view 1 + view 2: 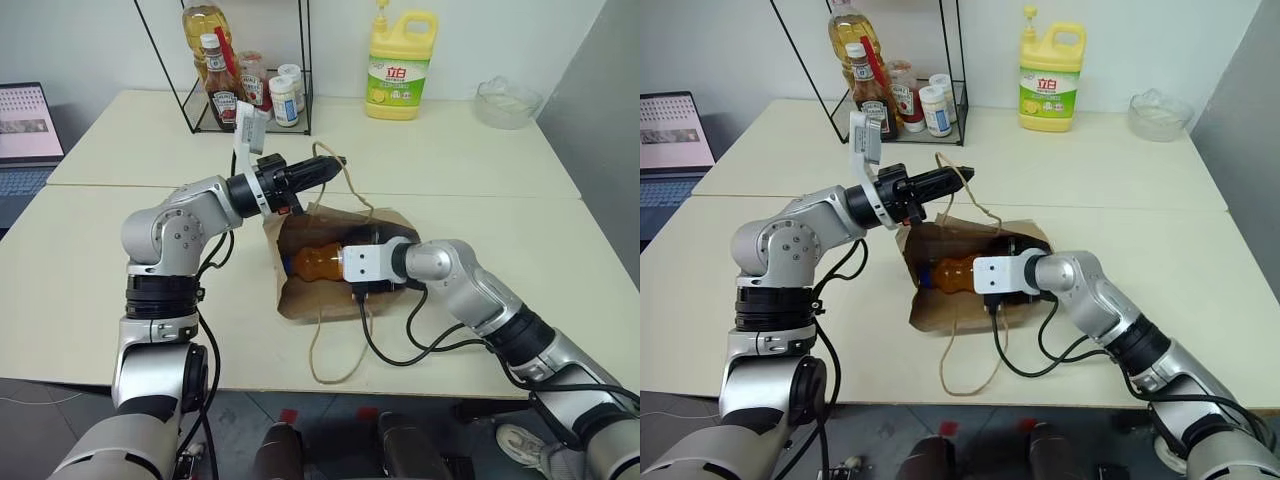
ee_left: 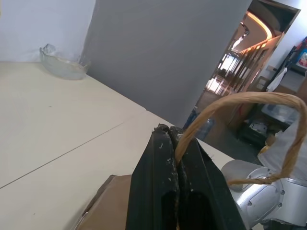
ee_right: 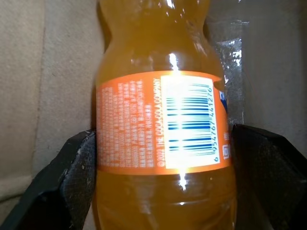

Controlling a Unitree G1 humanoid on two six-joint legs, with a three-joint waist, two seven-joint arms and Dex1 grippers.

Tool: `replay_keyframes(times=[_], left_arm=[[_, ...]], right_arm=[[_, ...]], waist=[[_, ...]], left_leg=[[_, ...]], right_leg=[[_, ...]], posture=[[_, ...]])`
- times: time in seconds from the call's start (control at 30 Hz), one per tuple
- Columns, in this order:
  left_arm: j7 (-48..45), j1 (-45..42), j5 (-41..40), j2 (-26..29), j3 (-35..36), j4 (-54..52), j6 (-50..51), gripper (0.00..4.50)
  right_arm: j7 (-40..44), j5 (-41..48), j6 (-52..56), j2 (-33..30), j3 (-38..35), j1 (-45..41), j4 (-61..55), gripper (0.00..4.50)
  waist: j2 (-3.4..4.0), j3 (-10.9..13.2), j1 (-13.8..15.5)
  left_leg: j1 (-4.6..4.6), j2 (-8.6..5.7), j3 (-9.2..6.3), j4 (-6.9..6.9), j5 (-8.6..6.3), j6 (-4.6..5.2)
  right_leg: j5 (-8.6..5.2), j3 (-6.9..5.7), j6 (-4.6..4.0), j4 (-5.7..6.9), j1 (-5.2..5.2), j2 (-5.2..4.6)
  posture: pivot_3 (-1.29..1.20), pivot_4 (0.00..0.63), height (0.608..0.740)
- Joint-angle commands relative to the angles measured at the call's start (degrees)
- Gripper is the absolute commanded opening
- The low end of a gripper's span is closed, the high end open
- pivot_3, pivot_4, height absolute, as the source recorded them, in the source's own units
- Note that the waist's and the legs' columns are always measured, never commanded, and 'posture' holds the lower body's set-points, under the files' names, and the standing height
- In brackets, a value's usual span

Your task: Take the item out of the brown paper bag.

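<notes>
Orange-liquid clear plastic bottle lies between our right gripper's wide jaws (unclamped), lengthwise inside the brown paper bag; left gripper pinches its handle.

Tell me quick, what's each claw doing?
Left claw: shut on the bag handle.
Right claw: open around the orange bottle, not squeezing yet.

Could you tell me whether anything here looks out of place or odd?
Nothing is spilled or broken. The bag lies on its side, creased, its mouth held up by one handle pinched in the shut left gripper. The bottle lies inside, between the right gripper's open fingers.
</notes>
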Motion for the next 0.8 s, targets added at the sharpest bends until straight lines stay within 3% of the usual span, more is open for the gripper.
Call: replay_keyframes(times=[0.03, 0.13, 0.17, 0.5, 0.8], left_arm=[[0.2, -1.2, -0.4, -0.1, 0.5, -0.9, -1.3, 0.00], [0.2, -1.3, -0.3, -0.2, 0.5, -0.7, -1.5, 0.00], [0.2, -1.3, -0.2, -0.2, 0.5, -0.6, -1.6, 0.00], [0.3, -1.8, 1.3, 0.3, 0.0, 1.4, -3.6, 0.00], [0.3, -1.5, 2.8, 0.3, -0.3, 2.0, -5.2, 0.00]], right_arm=[[1.3, -2.1, -0.2, -1.1, -0.2, 0.8, 2.2, 4.10], [1.4, -2.1, -1.2, -1.6, -1.3, 1.5, 1.5, 3.28], [1.1, -2.1, -1.6, -1.8, -1.7, 1.7, 1.3, 3.23], [-1.9, 4.1, -10.4, -1.9, -10.7, 5.9, -6.6, 3.23], [-1.8, 10.3, -10.5, -4.0, -20.5, 10.1, -16.7, 3.23]], waist=[[0.00, 0.0, 0.0], [0.00, 0.0, 0.1], [0.00, 0.0, 0.1], [0.00, 0.0, 0.7], [0.00, 0.0, 1.2]], left_leg=[[0.00, 0.00, 0.00, 0.00, 0.00, 0.00], [0.00, -0.01, 0.00, 0.01, 0.01, -0.02], [0.00, -0.02, 0.00, 0.01, 0.02, -0.03], [-0.03, -0.04, 0.00, -0.01, 0.02, -0.04], [-0.03, -0.04, 0.01, -0.04, 0.02, -0.04]], right_leg=[[0.00, 0.00, 0.00, 0.00, 0.00, 0.00], [0.00, 0.00, 0.00, 0.00, 0.01, -0.01], [0.00, 0.00, 0.00, 0.00, 0.02, -0.02], [0.00, 0.00, 0.00, -0.02, 0.01, -0.04], [0.00, 0.00, 0.00, -0.03, -0.03, -0.03]], posture=[[0.00, 0.150, 0.740], [0.00, 0.150, 0.740], [0.00, 0.150, 0.740], [0.00, 0.150, 0.740], [0.00, 0.150, 0.740]])
